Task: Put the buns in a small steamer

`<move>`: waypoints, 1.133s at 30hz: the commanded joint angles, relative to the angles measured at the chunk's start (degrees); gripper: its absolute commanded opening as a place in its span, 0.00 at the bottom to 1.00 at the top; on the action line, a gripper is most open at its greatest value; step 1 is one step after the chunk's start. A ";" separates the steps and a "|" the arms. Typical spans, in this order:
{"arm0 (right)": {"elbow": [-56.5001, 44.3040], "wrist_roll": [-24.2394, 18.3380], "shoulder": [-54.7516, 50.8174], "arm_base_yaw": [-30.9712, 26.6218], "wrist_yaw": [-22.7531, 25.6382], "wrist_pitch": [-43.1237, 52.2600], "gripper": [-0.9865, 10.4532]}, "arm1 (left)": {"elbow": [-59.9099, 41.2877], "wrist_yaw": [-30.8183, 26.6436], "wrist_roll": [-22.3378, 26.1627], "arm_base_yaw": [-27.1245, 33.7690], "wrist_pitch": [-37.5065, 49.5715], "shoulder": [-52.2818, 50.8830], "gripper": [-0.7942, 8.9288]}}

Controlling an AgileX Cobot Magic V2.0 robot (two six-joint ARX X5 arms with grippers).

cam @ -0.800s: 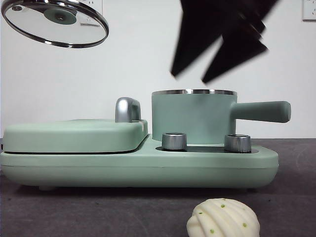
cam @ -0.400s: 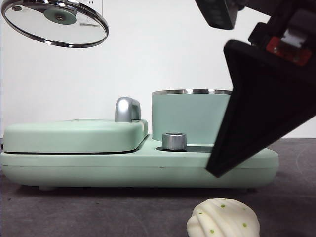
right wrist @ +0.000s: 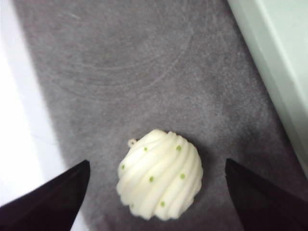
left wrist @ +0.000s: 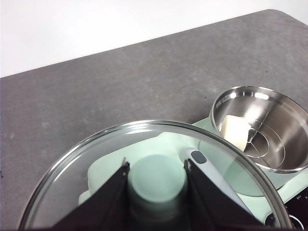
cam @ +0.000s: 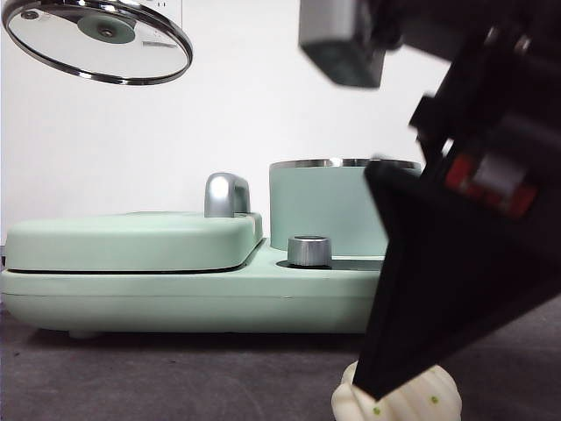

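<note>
I observe my left pincer [left wrist: 156, 175] closed on the green knob [left wrist: 157, 182] of the glass lid [left wrist: 86, 166], holding it above the grey surface [left wrist: 120, 82]. Beyond the lid's rim, the small steamer [left wrist: 293, 163] stands uncovered. One smooth cream bun [left wrist: 234, 132] lies inside it beside a wire rack [left wrist: 267, 144].

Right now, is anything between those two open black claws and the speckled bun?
No. In the right wrist view, only bare grey table separates the right gripper from the ridged bun.
</note>
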 commanded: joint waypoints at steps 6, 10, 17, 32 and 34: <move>-0.02 -0.37 6.45 0.68 0.09 0.85 0.45 | 1.11 0.15 0.46 -0.13 1.66 0.09 0.09; -0.02 0.42 8.04 0.68 0.13 0.81 0.35 | 1.11 0.15 0.44 -0.13 1.66 0.09 0.09; 1.01 7.52 1.11 0.55 0.26 -2.47 0.31 | 1.11 0.15 0.44 -0.13 1.66 0.09 0.09; 34.29 18.93 -3.76 -10.97 0.20 -43.69 0.30 | 1.11 0.15 0.42 -0.13 1.64 0.09 0.09; 38.27 16.22 -1.84 -13.77 0.04 -45.55 0.30 | 1.11 0.15 0.42 -0.13 1.64 0.09 0.09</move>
